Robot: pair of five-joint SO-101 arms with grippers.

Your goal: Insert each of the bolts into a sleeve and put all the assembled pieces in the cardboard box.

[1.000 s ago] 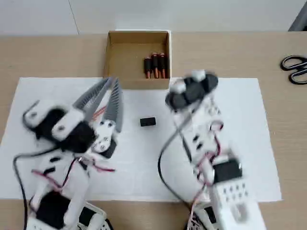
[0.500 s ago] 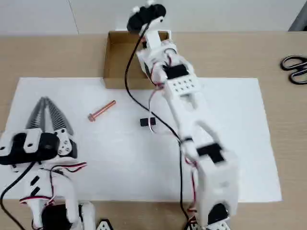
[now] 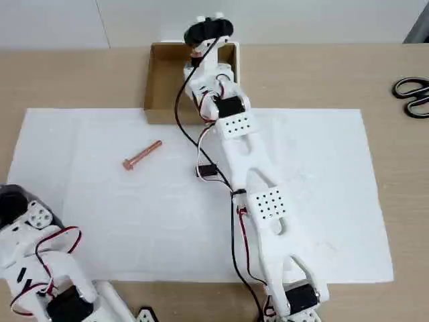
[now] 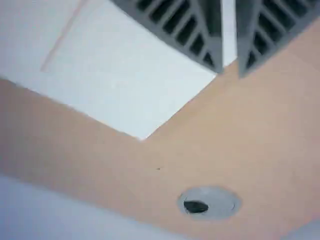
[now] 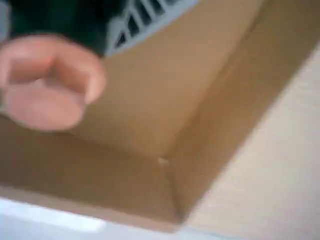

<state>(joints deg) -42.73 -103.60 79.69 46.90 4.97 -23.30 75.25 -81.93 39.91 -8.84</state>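
My right arm stretches across the paper into the cardboard box. In the right wrist view, my right gripper is shut on a bolt-and-sleeve piece, whose copper end looms close above the box's floor near an inner corner. One bare copper bolt lies on the white paper left of centre. A black sleeve lies at mid-paper, partly under the right arm's cable. My left gripper is drawn back at the table's front left, with its grey fingers almost together and nothing between them.
White paper covers the middle of the wooden table. Scissors lie at the far right. The left wrist view shows a round grey cable port in the tabletop beyond the paper's corner.
The left gripper moved away from over the copper bolt, which still lies on the paper, and pulled back to the front left. The right arm swung from mid-table out into the box.
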